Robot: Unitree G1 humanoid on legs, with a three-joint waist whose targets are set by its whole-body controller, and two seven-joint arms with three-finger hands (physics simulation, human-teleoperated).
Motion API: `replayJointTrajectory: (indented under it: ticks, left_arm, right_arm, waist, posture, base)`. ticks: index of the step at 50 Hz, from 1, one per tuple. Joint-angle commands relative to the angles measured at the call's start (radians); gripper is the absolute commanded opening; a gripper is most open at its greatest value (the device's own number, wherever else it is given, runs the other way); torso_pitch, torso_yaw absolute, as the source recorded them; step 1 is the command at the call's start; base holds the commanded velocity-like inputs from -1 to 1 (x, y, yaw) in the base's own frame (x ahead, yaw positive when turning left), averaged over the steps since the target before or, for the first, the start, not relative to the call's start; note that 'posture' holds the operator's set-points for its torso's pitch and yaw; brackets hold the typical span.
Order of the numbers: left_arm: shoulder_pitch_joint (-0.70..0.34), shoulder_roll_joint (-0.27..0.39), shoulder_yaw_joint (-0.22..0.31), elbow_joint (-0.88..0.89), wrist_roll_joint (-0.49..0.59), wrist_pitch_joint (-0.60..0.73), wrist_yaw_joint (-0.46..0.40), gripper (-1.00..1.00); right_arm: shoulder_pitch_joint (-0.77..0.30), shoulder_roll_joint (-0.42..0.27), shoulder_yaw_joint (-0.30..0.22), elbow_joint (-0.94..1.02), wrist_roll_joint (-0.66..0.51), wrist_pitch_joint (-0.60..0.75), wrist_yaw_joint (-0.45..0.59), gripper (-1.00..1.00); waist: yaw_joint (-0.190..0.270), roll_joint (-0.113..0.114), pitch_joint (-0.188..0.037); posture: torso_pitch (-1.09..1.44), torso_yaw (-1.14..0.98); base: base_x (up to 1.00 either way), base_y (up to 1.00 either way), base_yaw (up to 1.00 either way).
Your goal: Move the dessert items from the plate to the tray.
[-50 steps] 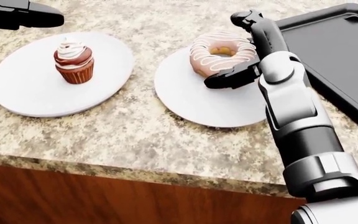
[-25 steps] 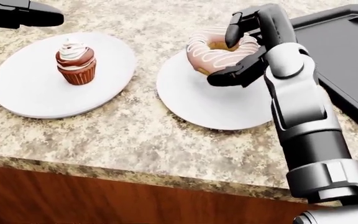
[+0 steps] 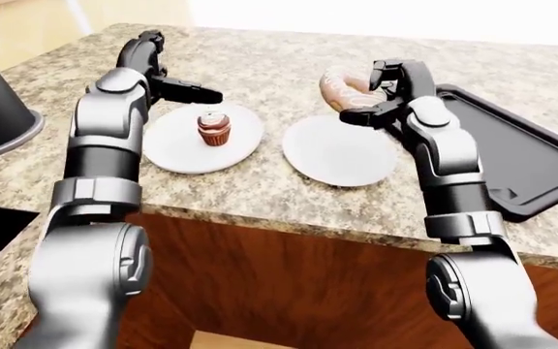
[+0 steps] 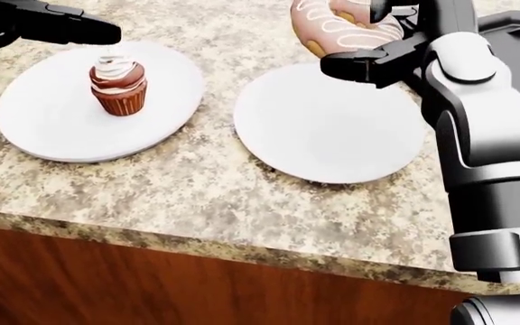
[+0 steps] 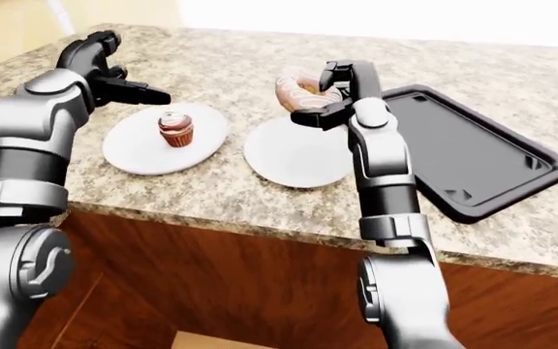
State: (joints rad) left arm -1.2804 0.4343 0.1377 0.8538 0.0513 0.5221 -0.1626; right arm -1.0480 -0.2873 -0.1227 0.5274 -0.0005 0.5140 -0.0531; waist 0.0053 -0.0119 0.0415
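Donut (image 4: 343, 27) hung at the head view's top, pinched in the right hand (image 4: 382, 51) above its empty plate (image 4: 328, 132). A loose pinch could have dropped it short of the tray (image 5: 463, 156). Left hand (image 5: 114, 80) hovered open beside the cupcake (image 4: 118, 86).

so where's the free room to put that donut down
The black tray is wholly bare, right of the right hand holding the donut. The near plate under it is bare too. Open counter runs between the two plates. The left plate is taken by the cupcake, with the left hand above it.
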Motion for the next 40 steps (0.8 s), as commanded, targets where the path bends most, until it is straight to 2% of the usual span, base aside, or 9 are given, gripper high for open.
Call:
replayJointTrajectory:
  ticks: [1,4,10,19,40]
  left_arm:
    - [-0.084,0.014,-0.003,0.054,0.025,-0.083,0.009,1.0]
    - [-0.119,0.013,-0.02,0.159,0.06,-0.13,0.004,1.0]
    - [-0.129,0.015,-0.039,0.219,0.125,-0.155,-0.031,1.0]
    - [-0.121,-0.013,-0.033,0.311,0.188,-0.234,-0.01,1.0]
    - [-0.087,-0.047,-0.036,0.333,0.241,-0.279,0.004,1.0]
  right_arm:
    - [-0.044,-0.015,-0.01,-0.048,0.001,-0.034,-0.003,-1.0]
    - [-0.048,-0.016,-0.011,-0.033,0.003,-0.04,0.001,-1.0]
    - [-0.047,-0.016,-0.007,-0.035,-0.001,-0.047,0.003,-1.0]
    - [-0.04,-0.014,-0.005,-0.056,-0.006,-0.045,0.008,-1.0]
    - [-0.021,-0.008,-0.003,-0.095,-0.023,-0.038,0.022,-1.0]
  waist:
    - [0.0,0.003,-0.038]
    - [0.002,0.003,-0.039]
    - [0.0,0.007,-0.043]
    - [-0.001,0.002,-0.045]
    - [-0.001,0.002,-0.049]
  posture:
    - [0.0,0.0]
    - [0.0,0.0]
    - [0.0,0.0]
    - [0.0,0.0]
    - [0.0,0.0]
  base:
    - [0.0,0.0,0.0]
    - [0.0,0.0,0.0]
    - [0.0,0.0,0.0]
    - [0.0,0.0,0.0]
    - [0.0,0.0,0.0]
